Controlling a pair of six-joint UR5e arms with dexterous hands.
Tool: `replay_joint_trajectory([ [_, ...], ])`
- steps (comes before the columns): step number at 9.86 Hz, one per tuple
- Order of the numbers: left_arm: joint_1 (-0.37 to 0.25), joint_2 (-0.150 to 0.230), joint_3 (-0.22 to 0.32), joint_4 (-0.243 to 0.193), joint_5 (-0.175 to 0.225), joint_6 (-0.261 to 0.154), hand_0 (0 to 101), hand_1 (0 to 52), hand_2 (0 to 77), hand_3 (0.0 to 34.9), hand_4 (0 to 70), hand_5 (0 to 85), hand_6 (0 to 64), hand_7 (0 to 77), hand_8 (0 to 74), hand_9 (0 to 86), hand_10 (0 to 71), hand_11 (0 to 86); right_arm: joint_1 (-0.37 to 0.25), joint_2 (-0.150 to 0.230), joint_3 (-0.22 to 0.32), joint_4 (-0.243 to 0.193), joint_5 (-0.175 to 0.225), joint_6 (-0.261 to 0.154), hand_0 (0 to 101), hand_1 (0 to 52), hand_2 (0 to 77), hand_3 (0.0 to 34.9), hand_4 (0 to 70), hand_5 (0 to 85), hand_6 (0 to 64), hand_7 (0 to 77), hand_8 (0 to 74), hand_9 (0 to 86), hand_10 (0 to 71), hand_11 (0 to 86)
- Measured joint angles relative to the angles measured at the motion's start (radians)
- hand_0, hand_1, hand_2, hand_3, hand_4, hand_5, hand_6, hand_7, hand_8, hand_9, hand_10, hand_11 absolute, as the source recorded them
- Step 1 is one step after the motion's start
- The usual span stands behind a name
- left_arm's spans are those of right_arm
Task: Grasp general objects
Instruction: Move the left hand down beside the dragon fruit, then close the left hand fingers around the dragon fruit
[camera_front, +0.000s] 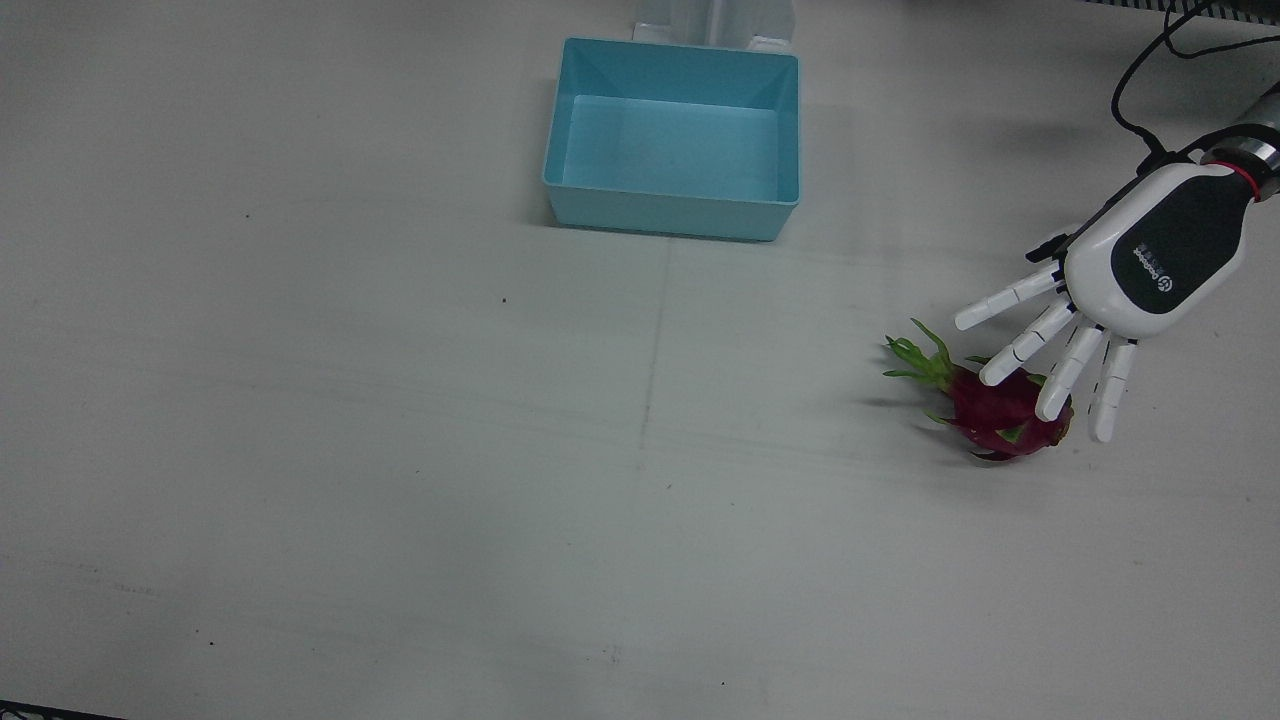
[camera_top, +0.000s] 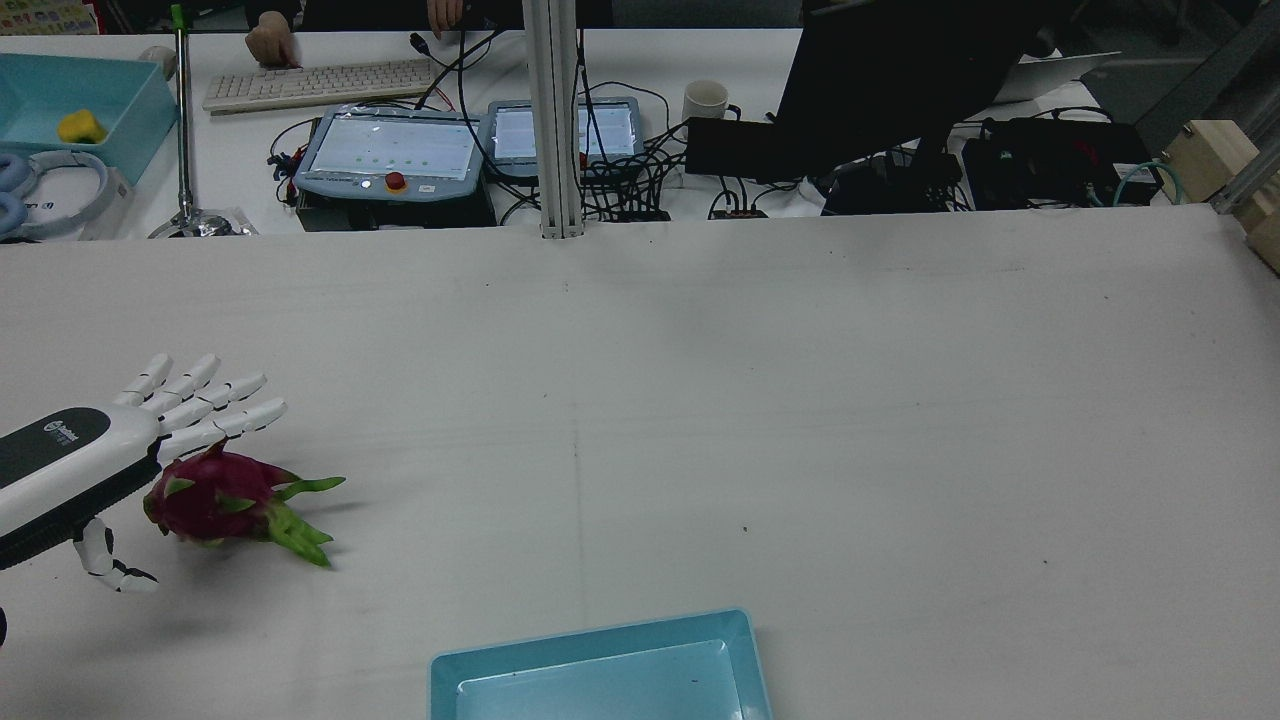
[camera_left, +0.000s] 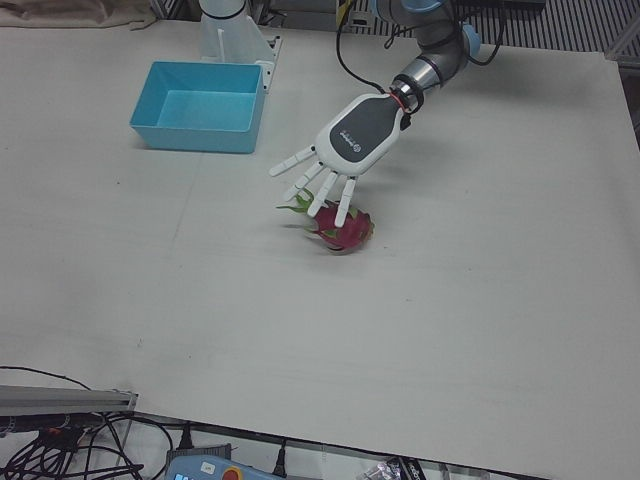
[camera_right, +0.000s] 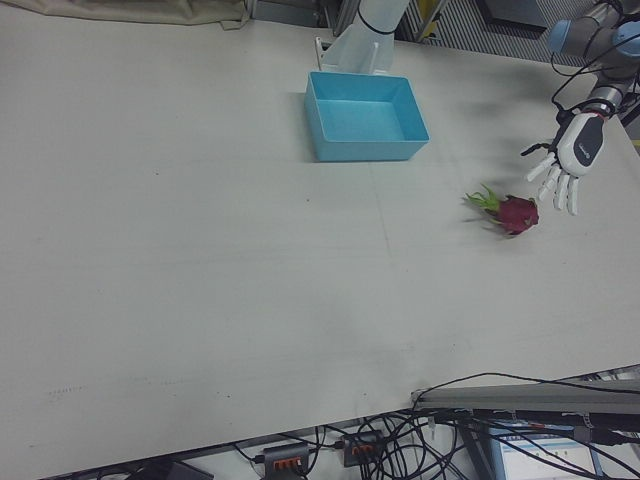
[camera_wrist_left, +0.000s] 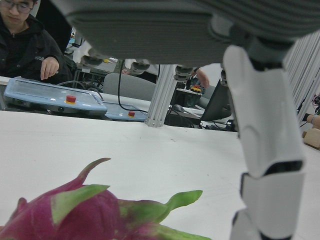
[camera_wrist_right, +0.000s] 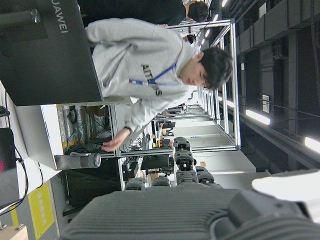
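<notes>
A magenta dragon fruit with green leafy tips lies on the white table, its leaves pointing toward the table's middle. My left hand hovers just above and behind it, open, with its fingers spread over the fruit's top. The rear view shows the left hand beside the fruit, thumb hanging below the palm. In the left hand view the fruit fills the lower left under the palm, with one white finger at the right. Of my right hand only the grey palm and foreshortened fingers show.
A light blue bin stands empty at the table's middle near the arm pedestals. Beyond the far edge are teach pendants, a keyboard, a dark monitor and an aluminium post. People sit or stand behind that desk.
</notes>
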Motion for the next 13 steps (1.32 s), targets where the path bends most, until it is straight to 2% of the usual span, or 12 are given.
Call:
replay_joint_trajectory([
  [1, -0.001, -0.010, 0.028, 0.005, -0.011, 0.002, 80, 0.0, 26.2, 30.1, 0.0, 2.2, 1.1, 7.6, 1.6, 1.1, 1.1, 1.1, 0.000, 0.000, 0.000, 0.000, 0.000, 0.000, 0, 5.4, 1.6, 0.0, 0.0, 1.1, 0.0, 0.0, 0.0, 0.5, 0.0, 0.5],
  [2, -0.002, -0.018, 0.062, -0.002, -0.017, 0.006, 71, 0.0, 26.2, 30.1, 0.0, 2.2, 0.5, 4.9, 1.6, 1.1, 1.1, 1.1, 0.000, 0.000, 0.000, 0.000, 0.000, 0.000, 0, 5.4, 1.6, 0.0, 0.0, 0.5, 0.0, 0.0, 0.0, 0.5, 0.0, 0.5],
  [3, -0.003, -0.023, 0.097, -0.018, -0.021, 0.009, 71, 0.0, 26.2, 30.1, 0.0, 2.2, 0.5, 4.9, 1.6, 1.1, 1.1, 1.1, 0.000, 0.000, 0.000, 0.000, 0.000, 0.000, 0, 5.4, 1.6, 0.0, 0.0, 0.5, 0.0, 0.0, 0.0, 0.5, 0.0, 0.5],
  [4, -0.004, -0.028, 0.128, -0.032, -0.022, 0.011, 61, 0.0, 24.0, 30.2, 0.0, 2.2, 0.5, 3.8, 1.6, 1.1, 1.1, 1.1, 0.000, 0.000, 0.000, 0.000, 0.000, 0.000, 0, 5.4, 1.6, 0.0, 0.0, 0.5, 0.0, 0.0, 0.0, 0.5, 0.0, 0.5],
  [5, -0.005, -0.034, 0.147, -0.041, -0.022, 0.018, 61, 0.0, 24.0, 30.1, 0.0, 2.2, 0.5, 3.8, 1.6, 1.1, 1.1, 1.1, 0.000, 0.000, 0.000, 0.000, 0.000, 0.000, 0, 5.4, 1.6, 0.0, 0.0, 0.5, 0.0, 0.0, 0.0, 0.5, 0.0, 0.5],
  [9, -0.003, -0.065, 0.163, -0.029, -0.036, 0.077, 61, 0.0, 25.1, 30.1, 0.0, 2.2, 0.5, 3.8, 1.1, 1.1, 1.1, 1.1, 0.000, 0.000, 0.000, 0.000, 0.000, 0.000, 0, 5.4, 1.6, 0.0, 0.0, 0.5, 0.0, 0.0, 0.0, 0.5, 0.0, 0.5],
  [10, -0.001, -0.087, 0.172, -0.016, -0.042, 0.091, 63, 0.0, 27.8, 30.0, 0.0, 2.2, 0.5, 3.8, 1.1, 1.1, 1.1, 1.1, 0.000, 0.000, 0.000, 0.000, 0.000, 0.000, 0, 5.4, 1.6, 0.0, 0.0, 1.1, 0.0, 0.0, 0.0, 0.5, 0.0, 0.5],
  [12, 0.002, -0.156, 0.196, 0.029, -0.047, 0.105, 71, 0.0, 31.1, 30.0, 0.0, 2.2, 0.5, 3.8, 1.6, 1.1, 1.1, 1.1, 0.000, 0.000, 0.000, 0.000, 0.000, 0.000, 0, 5.4, 1.6, 0.0, 0.0, 0.5, 0.0, 0.0, 0.0, 1.1, 0.0, 0.5],
  [13, 0.004, -0.183, 0.204, 0.045, -0.047, 0.108, 71, 0.0, 31.1, 30.0, 0.0, 2.2, 0.5, 3.8, 1.6, 1.1, 1.1, 1.1, 0.000, 0.000, 0.000, 0.000, 0.000, 0.000, 0, 5.4, 1.6, 0.0, 0.0, 1.1, 0.0, 0.0, 0.0, 0.5, 0.0, 0.5],
])
